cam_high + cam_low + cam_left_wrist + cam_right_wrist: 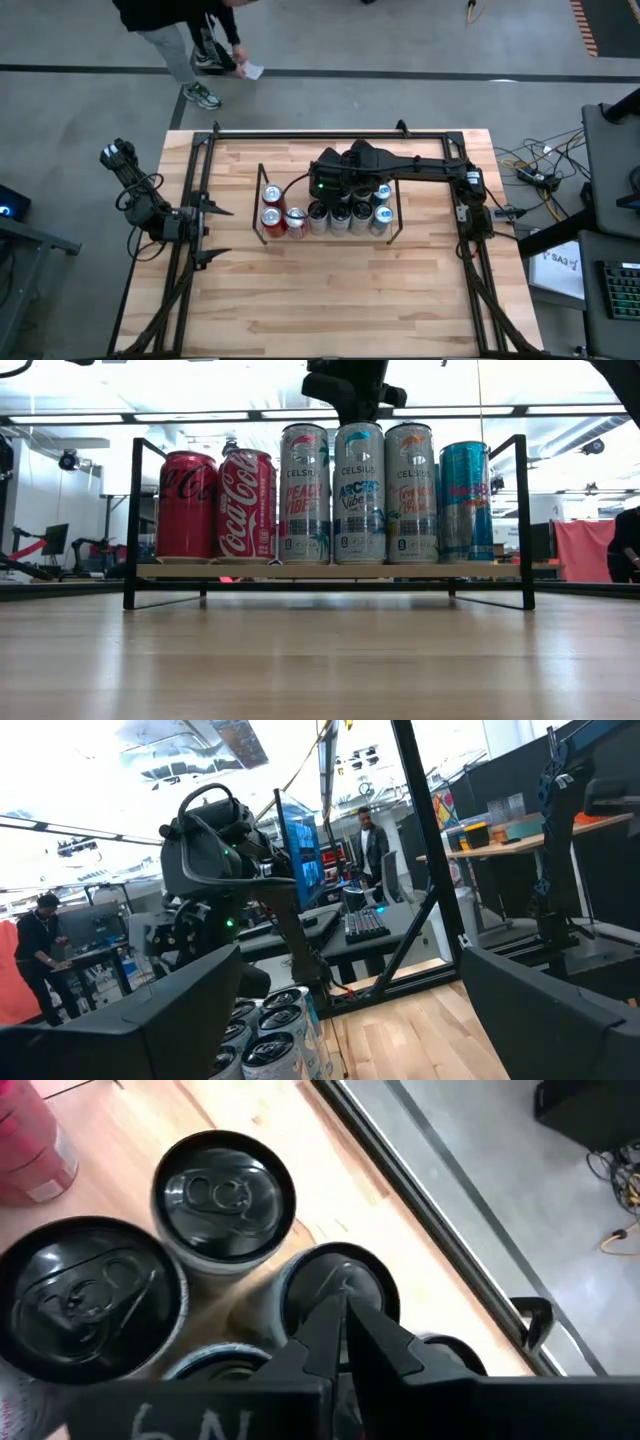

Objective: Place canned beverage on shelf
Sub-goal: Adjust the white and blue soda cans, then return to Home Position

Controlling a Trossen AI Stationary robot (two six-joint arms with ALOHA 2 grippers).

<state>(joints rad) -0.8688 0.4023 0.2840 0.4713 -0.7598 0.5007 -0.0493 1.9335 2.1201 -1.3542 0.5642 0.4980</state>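
Observation:
The shelf [330, 571], a low rack with black wire end frames and a light wood base, stands mid-table and carries several cans. Three red cola cans [215, 505] stand at its left, silver cans [358, 495] in the middle and two blue cans [465, 500] at the right. My right gripper [345, 1305] is shut and hangs just above the shelf [260, 205], its tips over the top of a dark-lidded can [340, 1275] in the far row. My left gripper [218, 232] waits open by the table's left edge with nothing between its fingers. My right gripper's shut fingertips [330, 1320] stand right over the lid of the far-row can [300, 1285], slanting down from above. The can stands upright on the shelf's base. I cannot tell whether the tips touch the lid.
A large black tubular frame [330, 133] runs around the table's far and side edges. The wood in front of the shelf [330, 290] is bare. A person [190, 40] stands on the floor beyond the far left corner.

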